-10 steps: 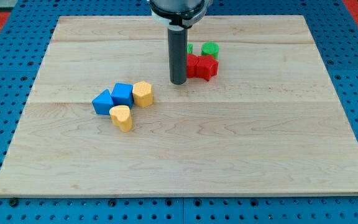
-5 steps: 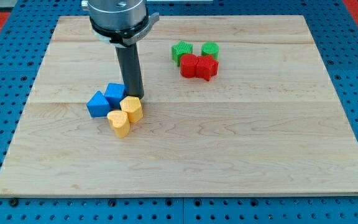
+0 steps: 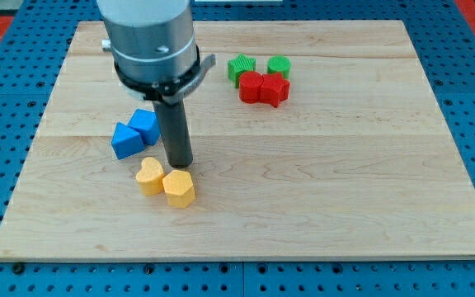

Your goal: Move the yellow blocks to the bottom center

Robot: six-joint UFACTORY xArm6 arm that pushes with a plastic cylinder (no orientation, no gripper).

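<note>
Two yellow blocks lie side by side left of the board's centre, in its lower half: a yellow heart-shaped block (image 3: 148,176) and a yellow block (image 3: 179,188) just to its right. My tip (image 3: 181,163) stands just behind them, low over the table, not on top of them. A blue triangular block (image 3: 125,141) and a blue cube (image 3: 145,125) sit to the tip's upper left, apart from the yellow ones.
Two red blocks (image 3: 263,88) and two green blocks (image 3: 241,67) (image 3: 279,66) cluster at the view's upper middle right. The wooden board (image 3: 369,198) lies on a blue pegboard. The arm's grey body (image 3: 148,41) hides part of the board's upper left.
My tip moved from beside the red blocks leftward and then down. It pushed both yellow blocks down and away from the blue blocks, which shifted slightly left.
</note>
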